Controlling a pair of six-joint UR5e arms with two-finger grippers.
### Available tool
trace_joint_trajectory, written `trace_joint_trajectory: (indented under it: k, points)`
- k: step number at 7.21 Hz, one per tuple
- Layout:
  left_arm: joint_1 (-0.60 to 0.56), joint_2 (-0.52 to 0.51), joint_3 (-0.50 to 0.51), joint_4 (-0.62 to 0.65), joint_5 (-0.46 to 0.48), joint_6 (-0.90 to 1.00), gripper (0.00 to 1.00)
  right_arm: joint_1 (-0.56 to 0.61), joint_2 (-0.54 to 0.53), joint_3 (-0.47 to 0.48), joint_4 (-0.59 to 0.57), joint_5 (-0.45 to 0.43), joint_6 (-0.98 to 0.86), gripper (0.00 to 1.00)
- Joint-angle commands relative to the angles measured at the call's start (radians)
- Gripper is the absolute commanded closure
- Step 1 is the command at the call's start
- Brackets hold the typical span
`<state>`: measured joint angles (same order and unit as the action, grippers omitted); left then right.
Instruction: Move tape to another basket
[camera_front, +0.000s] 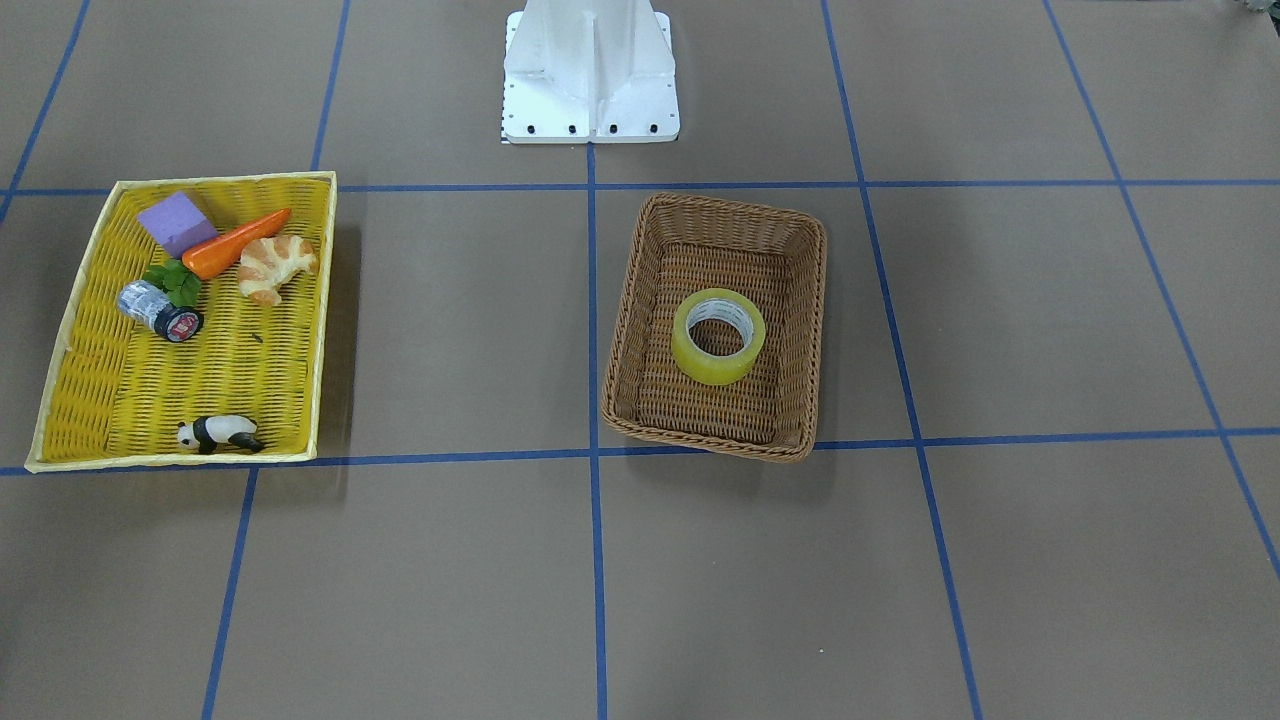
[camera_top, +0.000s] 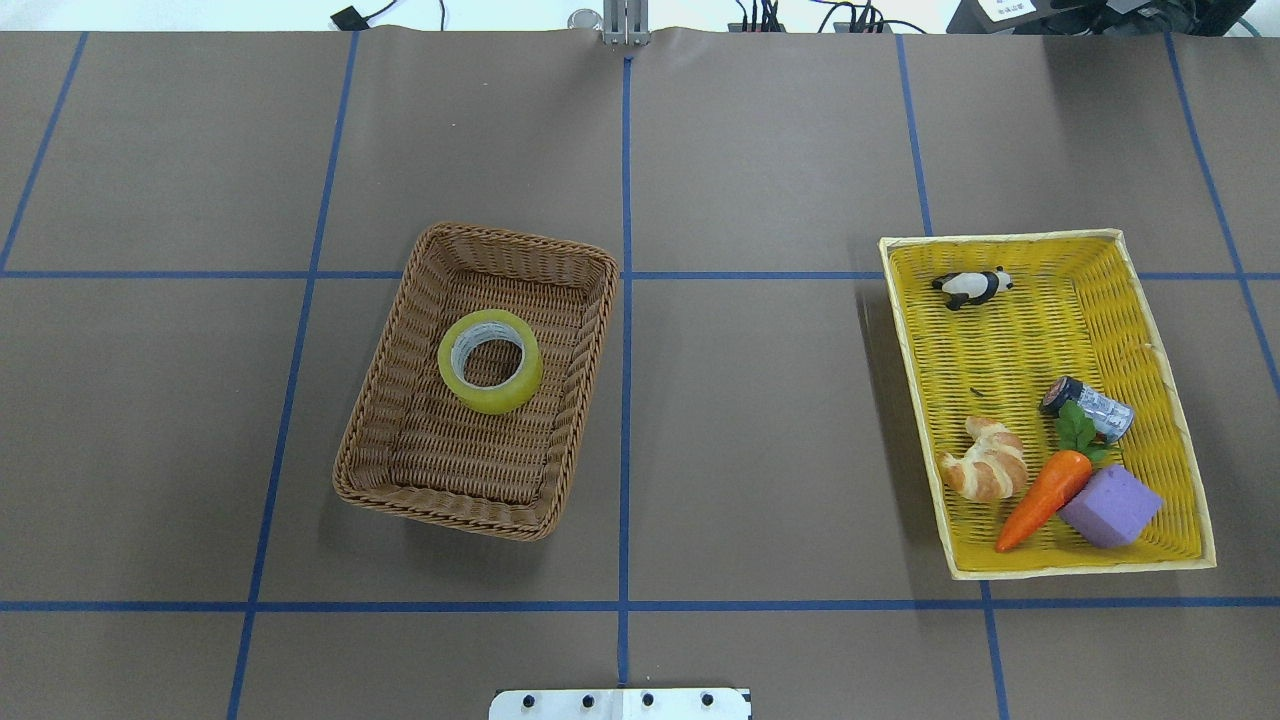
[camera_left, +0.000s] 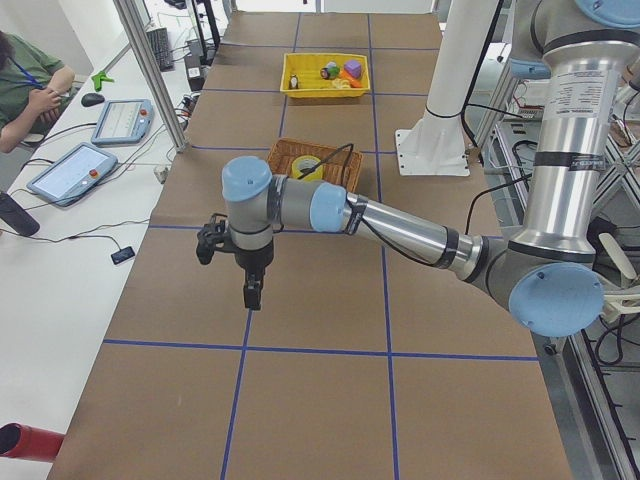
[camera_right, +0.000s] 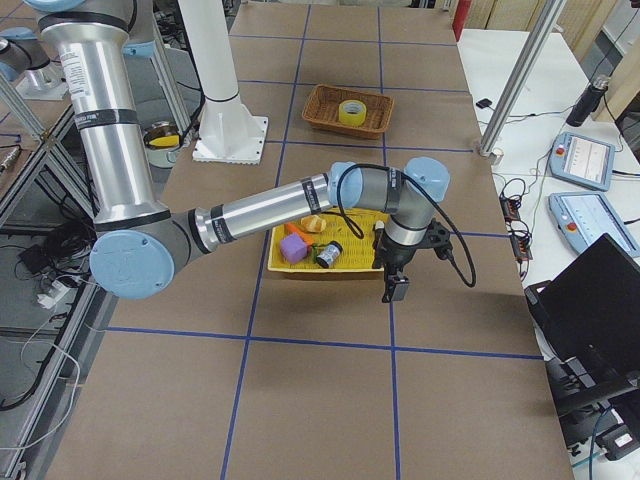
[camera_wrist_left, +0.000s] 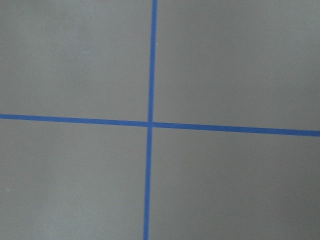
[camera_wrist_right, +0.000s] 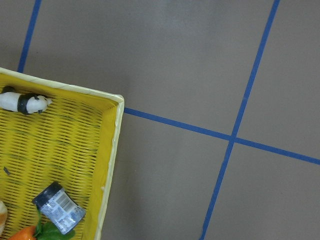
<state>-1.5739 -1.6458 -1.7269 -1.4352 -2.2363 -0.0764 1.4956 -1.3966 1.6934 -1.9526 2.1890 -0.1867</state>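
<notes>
The tape (camera_top: 492, 402) lies flat, hole upward, inside the brown wicker basket (camera_top: 380, 420). It rests on the basket's floor slightly toward the end nearer the table's far edge and does not touch the walls. The basket stands near the middle of the table (camera_top: 760, 420), just to the robot's left of the centre line.

Well apart from it, toward the table's right edge, sits a shallow yellow tray (camera_top: 1000, 350). The tray holds a toy panda (camera_top: 972, 287), a croissant (camera_top: 988, 462), a carrot (camera_top: 1045, 488), a purple block (camera_top: 1112, 506) and a small silver canister (camera_top: 1092, 409).

The left gripper (camera_left: 253, 290) hangs in the air over bare table toward the left edge, well clear of the basket, its wrist camera looking down on a crossing of blue lines. The right gripper (camera_right: 395, 288) hangs above the table beside the tray. Both grippers show only in the side views, so it cannot be told how far either is open. Neither touches anything.
</notes>
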Motion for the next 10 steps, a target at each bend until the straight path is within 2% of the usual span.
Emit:
trace_joint_trajectory:
  k: [1,5,7,10]
  points:
    - [-0.031,0.009,0.119,-0.079,-0.017,0.058,0.02,0.037,-0.086,-0.075,0.195,0.059,0.009,0.00]
    - [-0.031,0.101,0.136,-0.128,-0.022,0.056,0.02,0.051,-0.097,-0.077,0.193,0.090,0.010,0.00]
    - [-0.029,0.103,0.126,-0.134,-0.023,-0.041,0.02,0.067,-0.101,-0.078,0.190,0.092,0.012,0.00]
    - [-0.029,0.113,0.129,-0.133,-0.023,-0.042,0.02,0.080,-0.099,-0.074,0.152,0.118,0.010,0.00]
